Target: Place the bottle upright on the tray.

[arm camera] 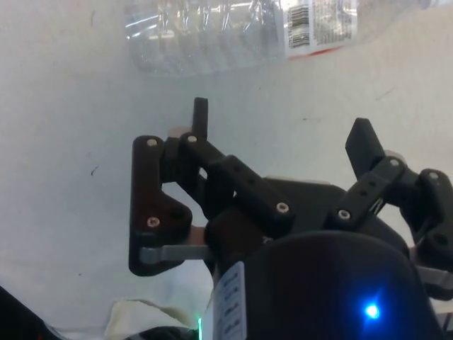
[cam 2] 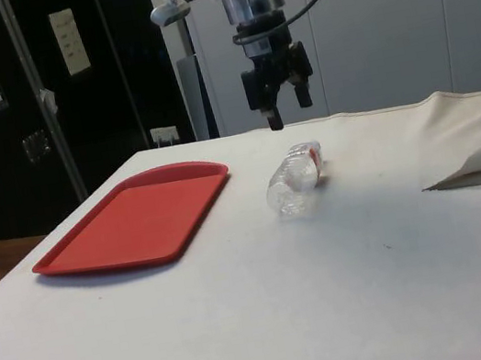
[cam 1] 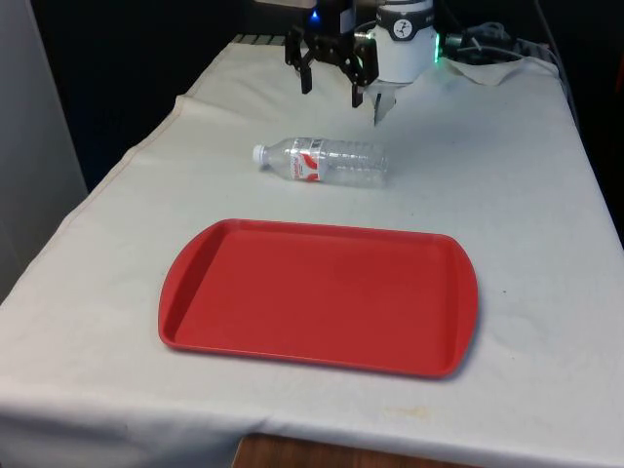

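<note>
The bottle (cam 1: 324, 162) is not yet between the jaws — they stand wide open and empty, with bare cloth between the two black fingers (arm camera: 200, 117). The gripper (cam 1: 332, 80) hangs in the air above the table (cam 1: 526, 214), near its far edge, a little beyond the bottle and not touching it. I judge that the jaws are spread like this to go around the body of the bottle, which is wider than its neck.

The bottle lies on its side on the cloth, between the gripper and the tray (cam 1: 319, 296). Its white cap (cam 1: 259, 153) points to the front view's left, and the red and white label (cam 1: 310, 161) sits around the middle. It is clear and looks empty, so it is probably light and may roll if it is pushed from one side.

The tray is red and flat with a low rim. It lies nearer the table's front edge, apart from the bottle, with nothing on it — the placing is not yet done.
</note>
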{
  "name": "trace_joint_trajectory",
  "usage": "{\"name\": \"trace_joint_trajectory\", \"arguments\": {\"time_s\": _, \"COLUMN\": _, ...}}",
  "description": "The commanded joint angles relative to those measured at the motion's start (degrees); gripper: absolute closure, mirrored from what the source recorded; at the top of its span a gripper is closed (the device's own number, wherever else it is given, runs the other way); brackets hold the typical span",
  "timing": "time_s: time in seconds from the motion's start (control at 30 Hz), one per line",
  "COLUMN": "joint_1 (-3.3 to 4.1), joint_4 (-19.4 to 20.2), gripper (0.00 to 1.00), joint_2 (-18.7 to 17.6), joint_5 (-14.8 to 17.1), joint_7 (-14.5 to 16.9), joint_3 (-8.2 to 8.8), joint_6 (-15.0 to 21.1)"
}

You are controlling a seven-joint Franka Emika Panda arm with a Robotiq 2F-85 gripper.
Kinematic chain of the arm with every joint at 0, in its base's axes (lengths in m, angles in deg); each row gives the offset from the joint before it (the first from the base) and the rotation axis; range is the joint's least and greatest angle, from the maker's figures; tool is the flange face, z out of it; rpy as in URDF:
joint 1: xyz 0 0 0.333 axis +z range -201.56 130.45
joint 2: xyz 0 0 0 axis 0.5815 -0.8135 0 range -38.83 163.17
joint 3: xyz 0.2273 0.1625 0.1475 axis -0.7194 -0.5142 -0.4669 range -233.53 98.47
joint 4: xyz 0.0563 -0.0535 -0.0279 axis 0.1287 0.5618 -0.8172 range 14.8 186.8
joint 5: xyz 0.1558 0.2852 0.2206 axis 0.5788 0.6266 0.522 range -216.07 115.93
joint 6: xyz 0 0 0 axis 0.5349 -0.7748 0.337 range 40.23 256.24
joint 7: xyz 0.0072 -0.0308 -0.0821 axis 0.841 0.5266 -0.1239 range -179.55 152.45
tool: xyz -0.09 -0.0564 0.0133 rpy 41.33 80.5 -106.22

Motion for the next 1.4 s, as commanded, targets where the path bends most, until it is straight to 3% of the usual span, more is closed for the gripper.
{"name": "trace_joint_trajectory", "arguments": {"time_s": 0.0, "joint_1": -0.06, "joint_4": 0.11, "gripper": 0.00, "joint_2": -0.23, "joint_5": 0.11, "joint_7": -0.57, "joint_3": 0.06, "joint_6": 0.63}}
{"name": "trace_joint_trajectory", "arguments": {"time_s": 1.37, "joint_1": 0.00, "joint_4": -0.97, "gripper": 0.00, "joint_2": -0.80, "joint_5": 0.34, "joint_7": -14.32, "joint_3": 0.46, "joint_6": 1.15}}
